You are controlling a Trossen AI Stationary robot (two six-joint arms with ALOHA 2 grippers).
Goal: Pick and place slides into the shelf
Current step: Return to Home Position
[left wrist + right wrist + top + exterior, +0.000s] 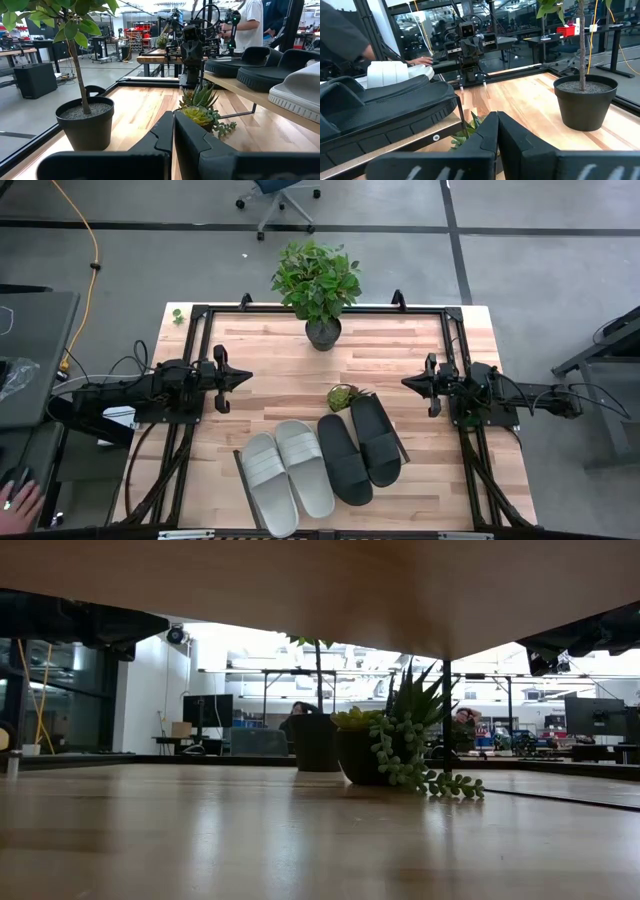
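Note:
Two light grey slides (270, 485) (305, 468) and two black slides (345, 460) (375, 438) lie side by side, soles down, on the shelf (241, 476), a light-wood tray with thin dark edges near the table's near edge. In the left wrist view the shelf (235, 89) stands raised above the tabletop with the black slides (250, 61) on it. My left gripper (243, 378) hovers shut at the table's left side, away from the slides. My right gripper (407, 383) hovers shut at the right side, just beyond the shelf's far right corner.
A tall potted plant (320, 290) stands at the table's far edge. A small succulent pot (343, 395) sits just beyond the black slides, between the two grippers. Bare wood lies between the plant and the shelf. People show in the room behind.

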